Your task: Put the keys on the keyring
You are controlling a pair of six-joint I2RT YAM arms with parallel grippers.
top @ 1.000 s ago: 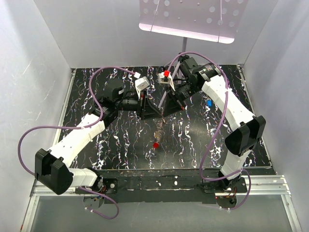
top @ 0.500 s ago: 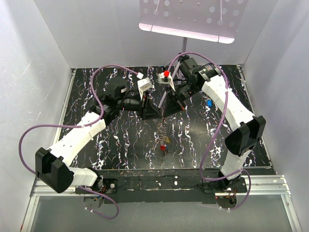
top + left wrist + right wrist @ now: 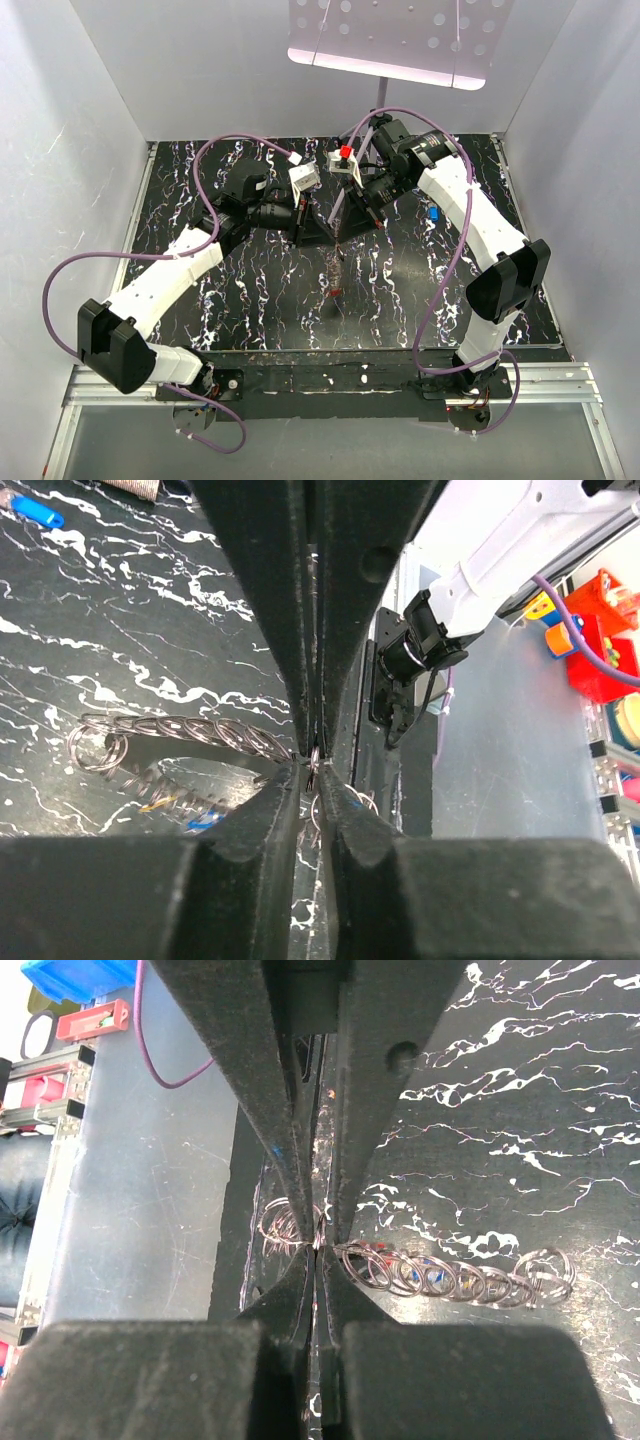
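Note:
My left gripper (image 3: pixel 322 228) and right gripper (image 3: pixel 346 224) meet tip to tip above the middle of the black marbled table (image 3: pixel 200 180). The right one is shut and the left one is closing on the top of the keyring (image 3: pixel 335 265), a coiled grey-brown strand that dangles down to a small red piece (image 3: pixel 335 291). In the left wrist view my gripper (image 3: pixel 313 765) closes on a thin ring and the coils (image 3: pixel 185 735) trail left. In the right wrist view my gripper (image 3: pixel 318 1247) pinches it and the coils (image 3: pixel 450 1280) trail right, with red, blue and yellow bits among them. A blue-headed key (image 3: pixel 433 212) lies on the table to the right, also in the left wrist view (image 3: pixel 35 510).
White walls close in the left, back and right of the table. A perforated plate on a stand (image 3: pixel 390 40) hangs over the back. The table's near edge (image 3: pixel 340 350) borders a metal rail with the arm bases.
The dangling strand has swung: its red end went right and down, then rose a little. My left arm has shifted slightly to the right. My right gripper stays shut on the keyring while my left one closes.

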